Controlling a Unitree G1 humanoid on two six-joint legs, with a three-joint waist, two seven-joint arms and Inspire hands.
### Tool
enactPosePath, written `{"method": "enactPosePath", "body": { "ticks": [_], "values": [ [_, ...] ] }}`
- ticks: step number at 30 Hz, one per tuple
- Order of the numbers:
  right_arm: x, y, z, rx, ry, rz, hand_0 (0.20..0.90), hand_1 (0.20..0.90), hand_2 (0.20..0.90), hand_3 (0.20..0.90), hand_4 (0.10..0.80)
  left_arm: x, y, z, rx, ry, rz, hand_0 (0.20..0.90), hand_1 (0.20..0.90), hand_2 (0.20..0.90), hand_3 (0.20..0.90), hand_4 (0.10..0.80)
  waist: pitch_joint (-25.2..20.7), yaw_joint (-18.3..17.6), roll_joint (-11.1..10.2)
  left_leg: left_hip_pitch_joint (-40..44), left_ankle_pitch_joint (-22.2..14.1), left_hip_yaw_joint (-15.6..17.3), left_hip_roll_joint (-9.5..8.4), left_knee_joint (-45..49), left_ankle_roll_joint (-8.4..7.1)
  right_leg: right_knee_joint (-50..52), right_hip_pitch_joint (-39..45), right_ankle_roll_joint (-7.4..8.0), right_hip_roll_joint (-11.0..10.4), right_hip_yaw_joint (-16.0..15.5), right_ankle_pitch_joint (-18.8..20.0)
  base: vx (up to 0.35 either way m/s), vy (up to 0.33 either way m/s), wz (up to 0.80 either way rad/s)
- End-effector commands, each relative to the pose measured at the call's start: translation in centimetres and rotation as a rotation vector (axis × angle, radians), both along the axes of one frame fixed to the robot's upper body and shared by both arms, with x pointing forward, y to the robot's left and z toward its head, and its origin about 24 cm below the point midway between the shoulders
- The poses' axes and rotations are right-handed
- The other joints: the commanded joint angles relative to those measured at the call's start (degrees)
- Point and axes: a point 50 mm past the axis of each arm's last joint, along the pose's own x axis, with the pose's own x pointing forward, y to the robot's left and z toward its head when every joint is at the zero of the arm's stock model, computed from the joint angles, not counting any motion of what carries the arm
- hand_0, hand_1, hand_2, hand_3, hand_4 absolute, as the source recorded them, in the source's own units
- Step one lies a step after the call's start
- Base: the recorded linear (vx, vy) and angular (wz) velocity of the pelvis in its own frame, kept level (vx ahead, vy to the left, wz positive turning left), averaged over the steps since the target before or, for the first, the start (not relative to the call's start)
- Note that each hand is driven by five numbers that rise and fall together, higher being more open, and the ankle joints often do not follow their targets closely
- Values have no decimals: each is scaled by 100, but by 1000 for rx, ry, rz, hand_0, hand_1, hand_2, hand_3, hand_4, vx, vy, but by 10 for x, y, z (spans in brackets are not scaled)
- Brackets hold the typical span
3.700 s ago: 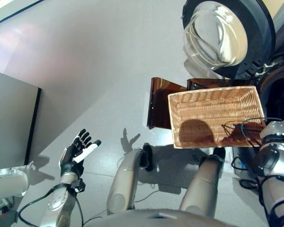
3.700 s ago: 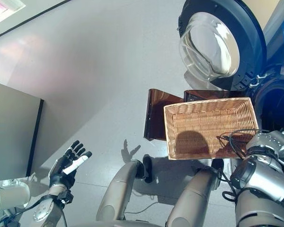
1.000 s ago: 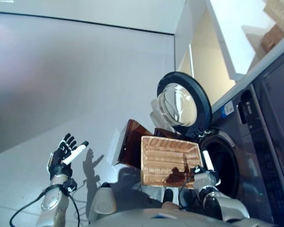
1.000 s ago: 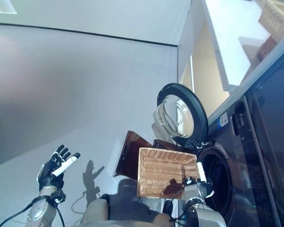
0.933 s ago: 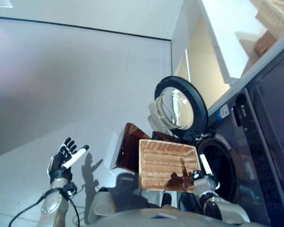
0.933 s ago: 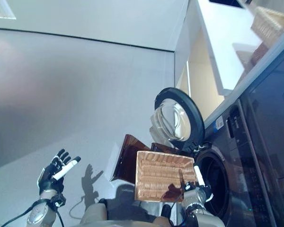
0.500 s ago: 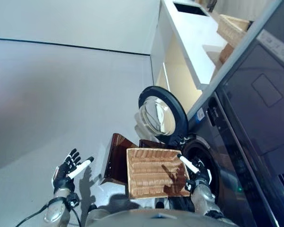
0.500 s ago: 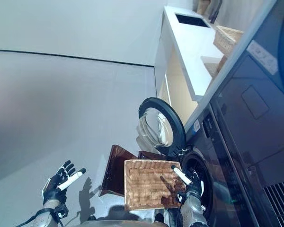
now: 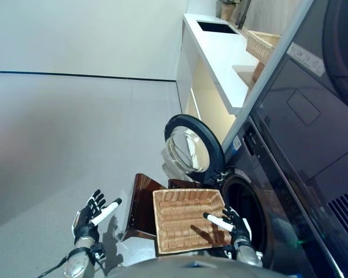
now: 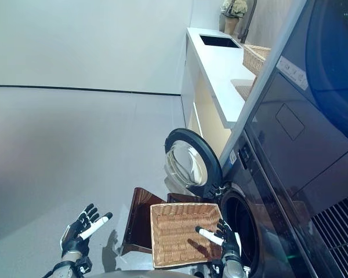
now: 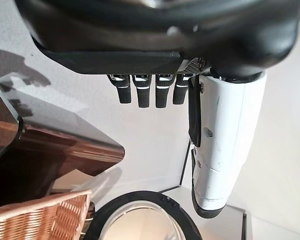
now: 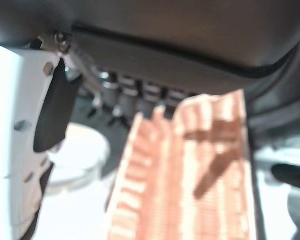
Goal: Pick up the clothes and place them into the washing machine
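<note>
With my right hand (image 9: 239, 225) spread empty over the rectangular woven wicker basket (image 9: 185, 223), which looks bare of clothes, and my left hand (image 9: 88, 214) open, I judge loading finished, perhaps leaving the dark washing machine's round glass door (image 9: 192, 145) to shut.

We see a wicker basket (image 9: 188, 219) resting on a dark brown stand (image 9: 140, 211). Farther back a white bench (image 10: 217, 69) carries a second wicker basket (image 10: 256, 57) and a potted plant (image 10: 231, 13).
</note>
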Motion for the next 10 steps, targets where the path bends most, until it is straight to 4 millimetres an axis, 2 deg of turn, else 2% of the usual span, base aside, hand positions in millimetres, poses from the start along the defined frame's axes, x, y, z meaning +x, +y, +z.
{"method": "enactPosePath", "body": {
  "ticks": [1,5,10],
  "values": [
    [54,-17,39,-98,-265,46,900,900,900,900,800,29,15,30,111,-201,-18,900,900,900,900,800,56,-59,10,-372,176,-213,173,336,61,184,24,258,-390,-168,214,0,0,0],
    [55,-18,42,-146,-271,109,900,900,900,900,800,33,13,31,124,-206,-32,900,900,900,900,800,38,-51,18,-340,164,-242,162,344,64,215,82,255,-400,-188,173,5,7,5],
    [48,-23,40,-141,-255,84,900,900,900,900,800,35,10,31,113,-217,-35,900,900,900,900,800,11,-51,11,-343,165,-271,173,362,60,236,111,252,-396,-196,148,0,0,0]
  ]
}}
